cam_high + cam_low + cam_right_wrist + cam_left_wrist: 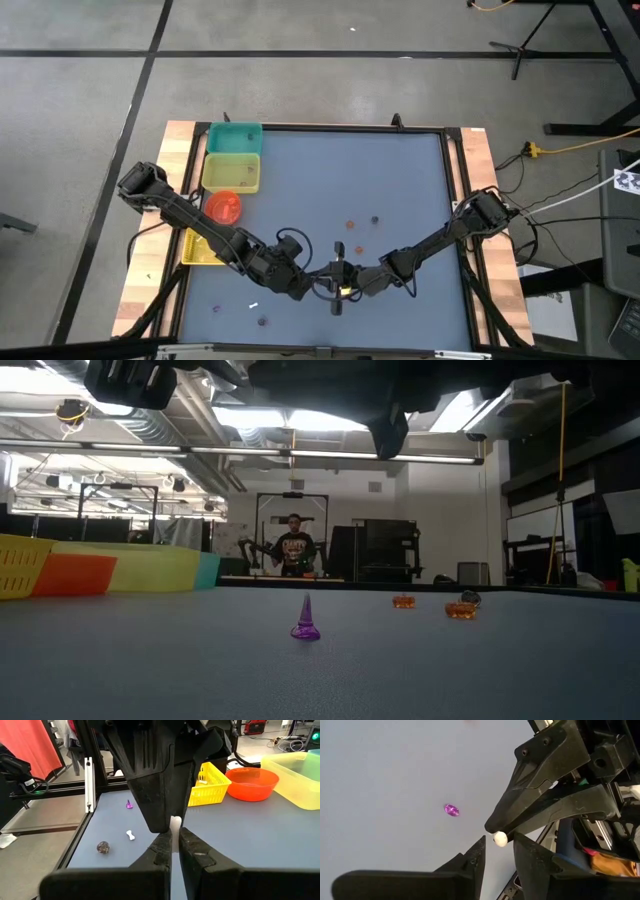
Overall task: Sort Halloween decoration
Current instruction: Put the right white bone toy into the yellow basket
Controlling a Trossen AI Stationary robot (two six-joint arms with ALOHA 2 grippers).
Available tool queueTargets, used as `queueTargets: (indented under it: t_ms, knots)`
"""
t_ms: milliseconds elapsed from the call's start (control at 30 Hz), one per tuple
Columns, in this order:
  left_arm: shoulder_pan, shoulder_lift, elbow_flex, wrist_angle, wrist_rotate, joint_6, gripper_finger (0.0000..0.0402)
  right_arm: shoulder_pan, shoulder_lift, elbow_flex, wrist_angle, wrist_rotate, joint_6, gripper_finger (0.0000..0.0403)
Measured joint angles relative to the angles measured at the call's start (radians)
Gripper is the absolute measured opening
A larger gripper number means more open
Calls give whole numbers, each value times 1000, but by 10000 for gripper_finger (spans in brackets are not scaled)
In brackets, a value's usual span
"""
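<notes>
My two grippers meet above the table's near middle. My right gripper (pixel 175 845) is shut on a thin white stick (pixel 175 823), one of the Halloween decorations. My left gripper (pixel 499 852) is open, and its fingers stand either side of the stick's round end (pixel 500 838) with a gap on both sides. More trinkets rest on the mat: a purple cone (pixel 305 622) standing on its base, two orange ones (pixel 403 601) (pixel 460 610), a second white stick (pixel 130 835) and a dark round one (pixel 103 847). My right gripper pinches the white stick between its two fingertips (pixel 492 825), coming nearly level from the table's right side. The stick's round end (pixel 500 838) juts out past the fingertips. The stick is lifted clear of the mat.
Along the left side stand a teal bin (pixel 234 137), a yellow bin (pixel 232 172), a red bowl (pixel 223 206) and a yellow basket (pixel 200 250). A purple trinket (pixel 451 810) lies on the mat below my left gripper. A person stands in the room beyond the far edge (pixel 293 545).
</notes>
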Motion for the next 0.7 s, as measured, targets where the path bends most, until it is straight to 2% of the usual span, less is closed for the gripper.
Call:
queueTargets:
  t_ms: [700]
  knots:
    - [0, 0, -1, 43, -6, -4, 90, 0, 0, 0, 1, 0, 0, 19]
